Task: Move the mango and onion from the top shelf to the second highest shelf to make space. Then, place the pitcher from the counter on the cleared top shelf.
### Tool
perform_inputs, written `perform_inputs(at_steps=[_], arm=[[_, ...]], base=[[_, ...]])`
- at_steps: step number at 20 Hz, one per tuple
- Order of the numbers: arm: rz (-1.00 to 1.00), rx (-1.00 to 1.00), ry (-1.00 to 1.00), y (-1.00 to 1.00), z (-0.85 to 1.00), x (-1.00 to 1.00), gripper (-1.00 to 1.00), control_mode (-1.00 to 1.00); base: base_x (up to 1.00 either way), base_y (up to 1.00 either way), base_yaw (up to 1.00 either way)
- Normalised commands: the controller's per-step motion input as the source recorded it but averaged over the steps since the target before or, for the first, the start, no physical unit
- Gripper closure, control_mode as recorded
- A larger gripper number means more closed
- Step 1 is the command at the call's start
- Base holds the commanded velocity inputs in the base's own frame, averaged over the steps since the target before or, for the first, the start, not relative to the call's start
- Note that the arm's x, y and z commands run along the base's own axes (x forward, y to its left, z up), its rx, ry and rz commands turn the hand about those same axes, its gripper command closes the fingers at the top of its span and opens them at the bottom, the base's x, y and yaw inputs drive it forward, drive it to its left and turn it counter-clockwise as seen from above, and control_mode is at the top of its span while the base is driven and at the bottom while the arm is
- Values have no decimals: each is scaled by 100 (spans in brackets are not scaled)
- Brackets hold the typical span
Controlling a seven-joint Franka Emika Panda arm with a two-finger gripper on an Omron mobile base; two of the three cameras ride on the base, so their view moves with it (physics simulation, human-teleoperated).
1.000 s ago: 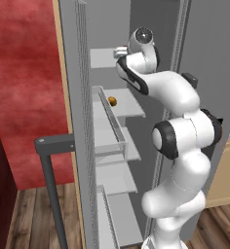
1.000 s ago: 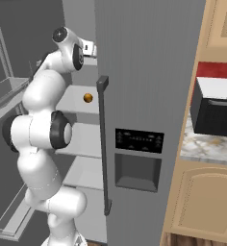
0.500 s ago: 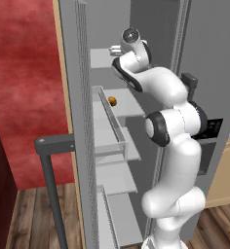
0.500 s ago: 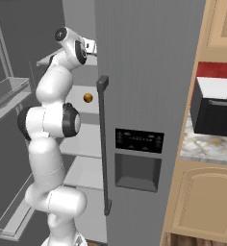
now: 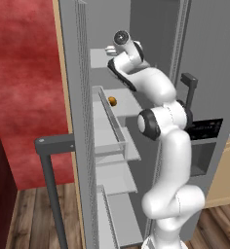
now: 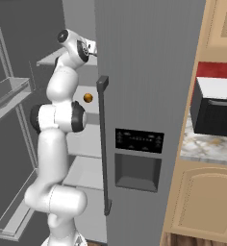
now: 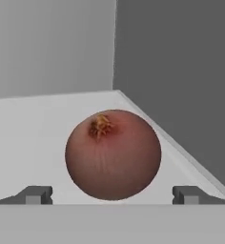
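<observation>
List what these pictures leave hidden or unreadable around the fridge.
- Onion's underside, hand view: its own bulk hides where it meets the top shelf.
- Gripper, hand view: only the fingertips show, near the bottom edge.
- Mango, left base view: too small to make out in detail.
- Counter, right base view: cut off by the right edge.

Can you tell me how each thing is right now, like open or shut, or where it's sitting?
Gripper: open, fingers either side of the onion, not touching it.
Onion: sitting on the top shelf, near the back corner.
Mango: resting on the second highest shelf.
Left fridge door: open.
Right fridge door: shut.
</observation>
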Motion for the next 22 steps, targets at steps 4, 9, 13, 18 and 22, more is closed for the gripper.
perform_inputs(at_steps=[4,9,13,18,22], arm=[[-5,0,0,1,-1,51,-100,-100],[-5,0,0,0,-1,45,-100,-100],[-7,0,0,0,-11,26,100,-100],[-4,-1,0,0,-32,1,100,-100],[-1,-1,-2,0,-23,-33,100,-100]], base=[[0,0,0],[0,0,0],[0,0,0],[0,0,0],[0,0,0]])
